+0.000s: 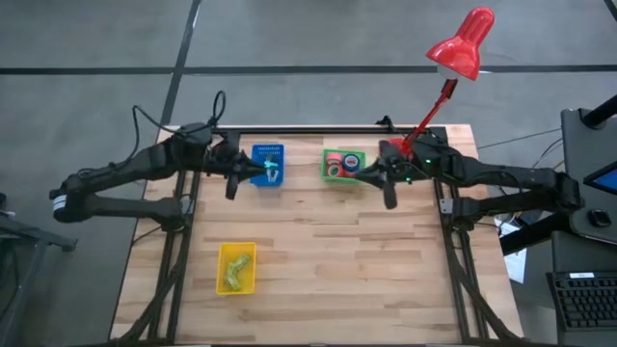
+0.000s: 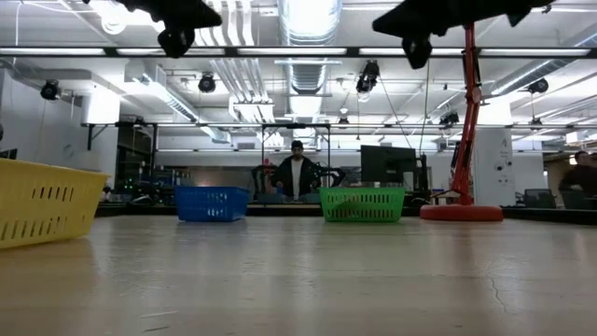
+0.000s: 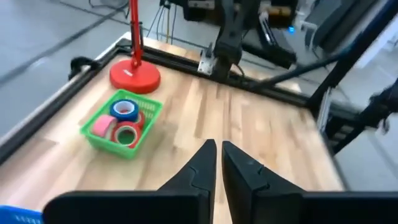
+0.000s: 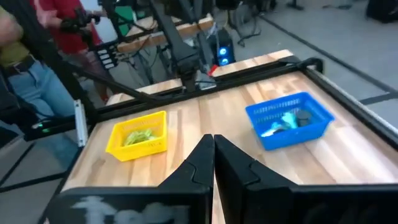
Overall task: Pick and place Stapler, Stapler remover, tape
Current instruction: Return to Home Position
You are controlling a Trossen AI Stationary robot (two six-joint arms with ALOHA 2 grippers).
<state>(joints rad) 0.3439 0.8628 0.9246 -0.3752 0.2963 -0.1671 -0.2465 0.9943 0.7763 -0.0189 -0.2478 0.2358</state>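
High view showed both arms reaching in from the sides, over the far part of the table (image 1: 328,260). The left gripper (image 1: 231,186) hung just beside the blue bin (image 1: 256,154). The right gripper (image 1: 389,196) hung just beside the green bin (image 1: 326,164). Neither one held anything. In each wrist view the two dark fingers (image 3: 199,168) were pressed together, with only a thin line between them. I think that was because there was nothing to grab.

The tape (image 1: 345,166) lay inside the green bin, red rolls and one blue roll packed close. The staple removers (image 4: 287,119), light blue and dark gray, lay in the blue bin. The yellow bin (image 1: 223,270) sat nearer the front, well apart from the other two, with green things (image 1: 236,273) in it. They may have been the staplers, but I could not tell for sure. Each kind had its own bin, so the sorting looked done.

From the low view, both grippers were up high, off the table. That kept them from bumping the bins. A red lamp (image 1: 463,43) stood by the green bin, and a person (image 2: 297,173) sat far back in the room. My guess was that the arms only needed to go to rest.
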